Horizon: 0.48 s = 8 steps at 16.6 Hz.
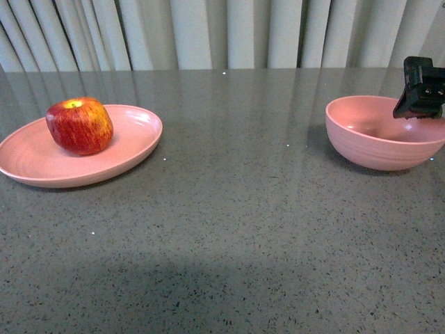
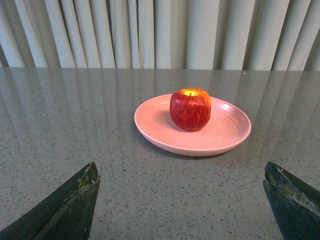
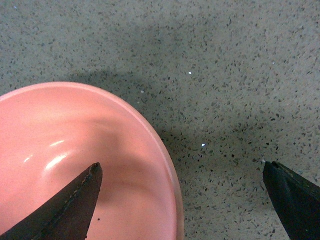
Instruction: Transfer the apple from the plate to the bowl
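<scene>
The red apple (image 1: 80,125) with yellow streaks sits upright on the shallow pink plate (image 1: 132,142) at the left of the table. In the left wrist view the apple (image 2: 190,109) and plate (image 2: 227,132) lie ahead of my open, empty left gripper (image 2: 182,172), well apart from its fingertips (image 2: 90,175). The deep pink bowl (image 1: 375,142) stands at the right and is empty. My right gripper (image 1: 421,94) hovers over the bowl's right side; in its wrist view it (image 3: 180,172) is open and empty, straddling the bowl's rim (image 3: 170,165).
The grey speckled table (image 1: 243,209) stretches between plate and bowl. Pale pleated curtains (image 1: 222,31) hang behind the table's far edge.
</scene>
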Motion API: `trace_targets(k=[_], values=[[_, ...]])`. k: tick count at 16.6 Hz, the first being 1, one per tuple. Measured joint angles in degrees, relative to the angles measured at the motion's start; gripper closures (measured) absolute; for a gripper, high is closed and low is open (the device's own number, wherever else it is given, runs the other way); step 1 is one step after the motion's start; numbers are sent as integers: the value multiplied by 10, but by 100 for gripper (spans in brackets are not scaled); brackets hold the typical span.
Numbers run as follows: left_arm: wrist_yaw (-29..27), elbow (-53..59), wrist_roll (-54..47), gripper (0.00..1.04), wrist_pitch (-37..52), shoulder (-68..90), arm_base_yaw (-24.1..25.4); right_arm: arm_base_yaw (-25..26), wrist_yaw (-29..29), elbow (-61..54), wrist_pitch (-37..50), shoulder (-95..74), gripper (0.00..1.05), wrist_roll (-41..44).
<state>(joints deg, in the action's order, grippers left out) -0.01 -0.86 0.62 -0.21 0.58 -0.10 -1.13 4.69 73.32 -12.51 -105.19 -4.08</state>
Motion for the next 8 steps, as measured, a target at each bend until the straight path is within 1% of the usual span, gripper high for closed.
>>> trace_targets(k=[7, 8], values=[[0, 0, 0, 7, 0, 0, 0, -9, -12, 18, -10, -33, 7, -28], [0, 0, 0, 7, 0, 0, 0, -9, -15, 23, -10, -38, 17, -32]])
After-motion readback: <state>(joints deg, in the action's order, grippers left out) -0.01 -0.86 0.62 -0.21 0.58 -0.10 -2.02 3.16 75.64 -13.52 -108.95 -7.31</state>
